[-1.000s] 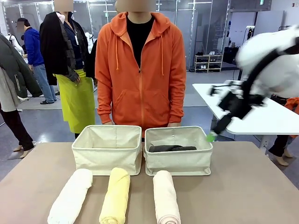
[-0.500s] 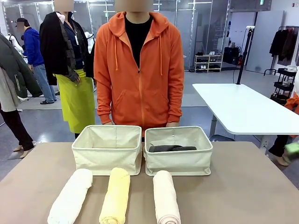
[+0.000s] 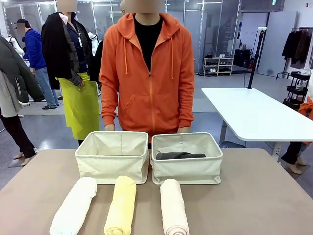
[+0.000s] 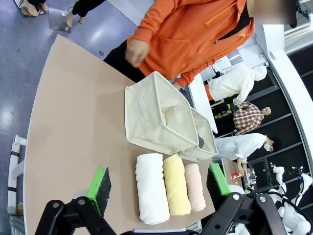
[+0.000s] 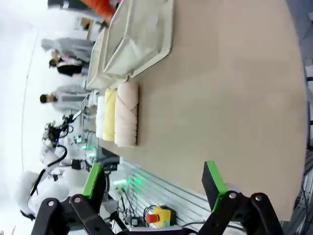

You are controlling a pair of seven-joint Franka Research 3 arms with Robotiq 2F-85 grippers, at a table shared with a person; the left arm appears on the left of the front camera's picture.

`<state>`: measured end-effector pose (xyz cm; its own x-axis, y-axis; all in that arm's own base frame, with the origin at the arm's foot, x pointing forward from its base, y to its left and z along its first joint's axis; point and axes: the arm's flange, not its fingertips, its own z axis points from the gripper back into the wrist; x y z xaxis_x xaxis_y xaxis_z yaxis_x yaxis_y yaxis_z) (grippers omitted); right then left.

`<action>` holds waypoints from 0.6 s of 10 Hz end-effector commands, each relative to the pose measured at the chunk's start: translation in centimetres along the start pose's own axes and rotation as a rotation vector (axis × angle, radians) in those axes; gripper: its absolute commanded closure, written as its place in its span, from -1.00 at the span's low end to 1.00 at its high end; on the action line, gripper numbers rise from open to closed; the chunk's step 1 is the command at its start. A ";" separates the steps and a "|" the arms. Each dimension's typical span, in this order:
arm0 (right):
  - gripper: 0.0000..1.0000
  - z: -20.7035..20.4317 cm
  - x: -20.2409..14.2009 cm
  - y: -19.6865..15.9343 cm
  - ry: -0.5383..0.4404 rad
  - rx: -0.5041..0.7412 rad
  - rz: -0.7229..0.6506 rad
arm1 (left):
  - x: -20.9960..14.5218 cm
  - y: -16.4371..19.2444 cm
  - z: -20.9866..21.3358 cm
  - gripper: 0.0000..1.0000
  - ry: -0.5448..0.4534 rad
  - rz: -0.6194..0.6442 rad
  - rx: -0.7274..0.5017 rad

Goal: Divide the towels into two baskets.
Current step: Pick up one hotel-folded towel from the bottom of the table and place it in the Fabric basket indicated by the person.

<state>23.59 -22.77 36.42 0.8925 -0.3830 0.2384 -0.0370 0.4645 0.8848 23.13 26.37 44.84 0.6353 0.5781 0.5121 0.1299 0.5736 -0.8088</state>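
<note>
**Towel sorting station: one roll binned, three on the table, both grippers standing off**

**Task items relative to the end effectors.** Two cream canvas baskets stand side by side, touching, at the far side of the table in front of a person in an orange hoodie. The left basket shows only its lining. The right basket holds the dark grey towel, lying flat across it. Three rolls lie parallel on the near side of the baskets: the white towel angled outward on the left, the yellow towel beside it, and the pink-beige towel in front of the right basket.

The left gripper hangs above the near table edge with its jaws spread wide. The three rolls lie below and beyond it, untouched. The right gripper also has its jaws spread wide and sits out past the table's edge, well apart from rolls and baskets.

**Surface and room.** The table is a plain beige-brown top. Behind it are a grey floor, a white table to the right and glass partitions. A red stop button is mounted below the table edge.
</note>
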 end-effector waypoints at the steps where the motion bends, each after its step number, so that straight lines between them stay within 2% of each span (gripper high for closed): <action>1: -1.00 -0.2 0.1 1.0 0.039 0.018 0.028 | 0.0 0.0 0.3 -1.00 -0.009 -0.003 -0.009; 6: -1.00 -0.2 0.1 1.0 0.039 0.018 0.028 | 0.0 0.0 0.3 -1.00 -0.009 -0.003 -0.009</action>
<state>24.02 -22.18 36.85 0.9038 -0.3544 0.2399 -0.0573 0.4554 0.8884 23.11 26.40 44.83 0.6349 0.5788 0.5117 0.1294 0.5733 -0.8090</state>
